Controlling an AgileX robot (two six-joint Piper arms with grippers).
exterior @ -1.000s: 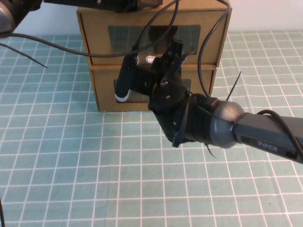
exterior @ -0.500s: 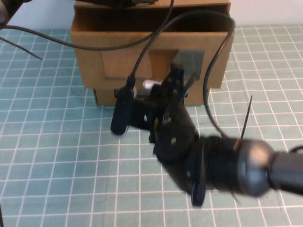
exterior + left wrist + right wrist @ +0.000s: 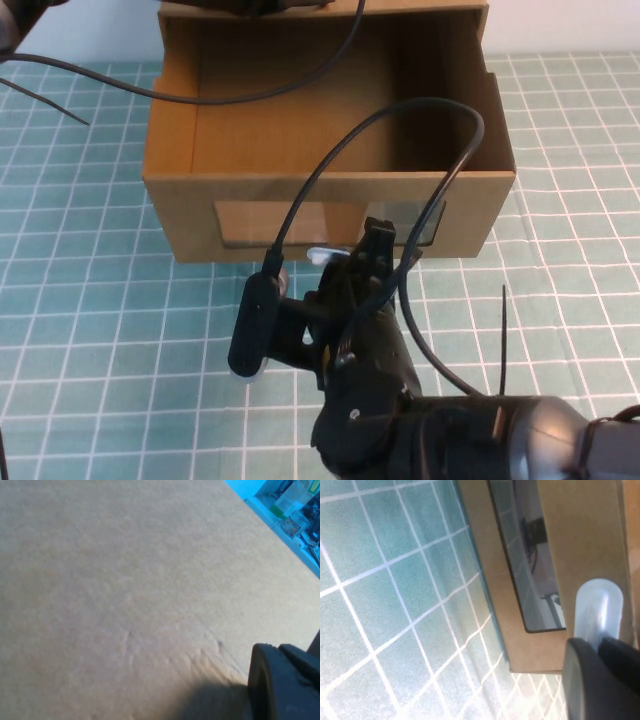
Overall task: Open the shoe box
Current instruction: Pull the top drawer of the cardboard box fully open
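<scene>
Cardboard drawer (image 3: 190, 215) out, right hand (image 3: 350, 250) nearer

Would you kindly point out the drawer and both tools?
drawer (image 3: 180, 215): high view, front panel's left part.
right tool (image 3: 370, 240): high view, tip at drawer front.
left tool (image 3: 280, 677): left wrist view, dark end by box (image 3: 125, 580).

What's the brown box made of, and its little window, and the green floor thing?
Box: matte brown cardboard, raw-edged. Window: probably clear glossy plastic; it reflects. Mat: green gridded, maybe rubbery, unsure. Right tool shut at the window wall; left tool over the box top.
</scene>
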